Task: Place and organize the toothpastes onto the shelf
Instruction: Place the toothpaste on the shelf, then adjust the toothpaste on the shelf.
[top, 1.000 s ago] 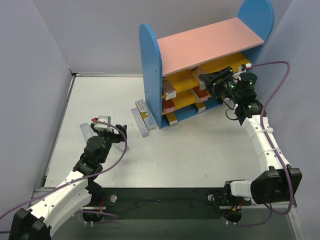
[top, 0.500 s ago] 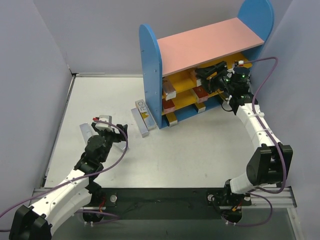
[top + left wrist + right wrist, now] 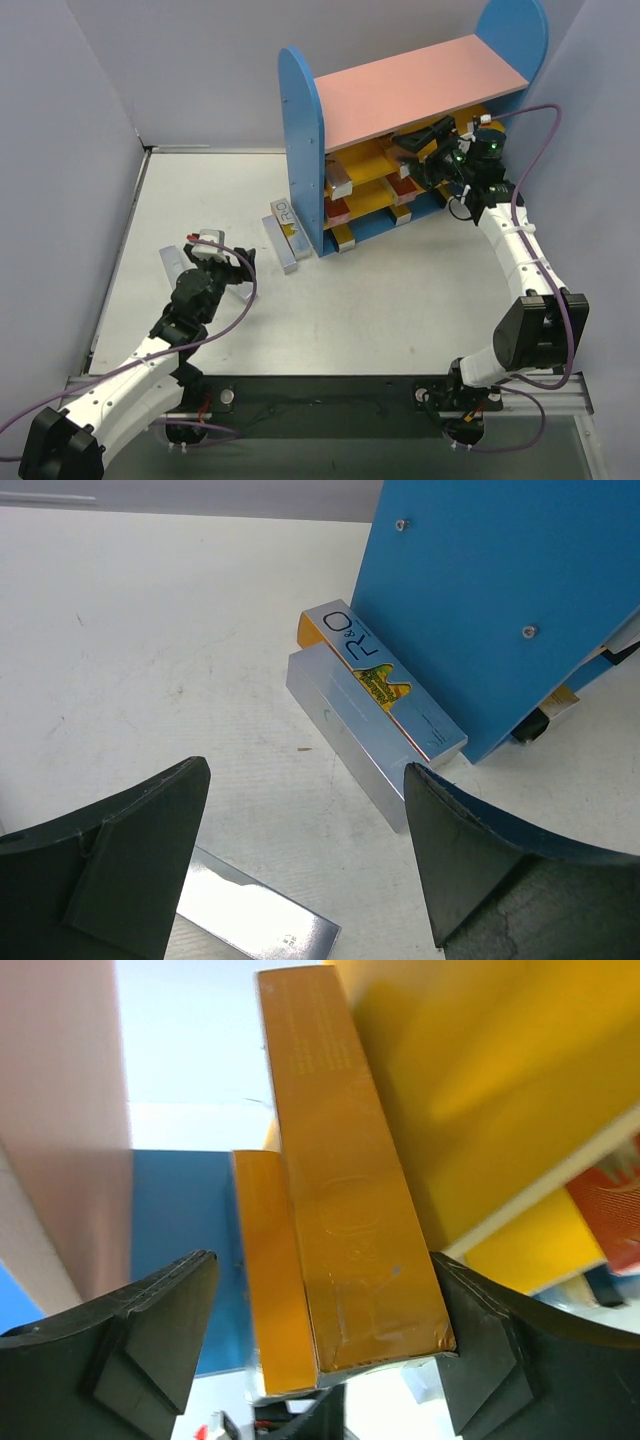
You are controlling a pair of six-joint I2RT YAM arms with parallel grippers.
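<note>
Right tool (image 3: 428, 140) is up at the shelf (image 3: 420, 85), just under the pink top board and over the upper yellow board. In the right wrist view an orange toothpaste box (image 3: 340, 1180) lies lengthwise between its fingers, far end pointing into the shelf. Fingers are spread wide: the right one touches the box edge and there is a visible gap at the left one, so it reads as released, not clamped. A second orange strip (image 3: 265, 1270) runs along the box's left side; can't tell if it's another box or a side face

Left tool (image 3: 305, 780) hangs low over the desk (image 3: 400, 300), well left of the shelf, fingers wide apart, gripping nothing. One silver toothpaste box (image 3: 250, 920) lies flat on the desk right under it

Two more silver boxes lie side by side on the desk, touching each other: the R&O-lettered box (image 3: 385, 685) is tight against the shelf's left blue panel (image 3: 500, 590), and the plain silver box (image 3: 350, 745) is on its outer side

Several boxes already sit on the yellow boards and base, ends sticking out the front: a silver end (image 3: 338, 181), a red end (image 3: 337, 210), a yellow end (image 3: 343, 237)
</note>
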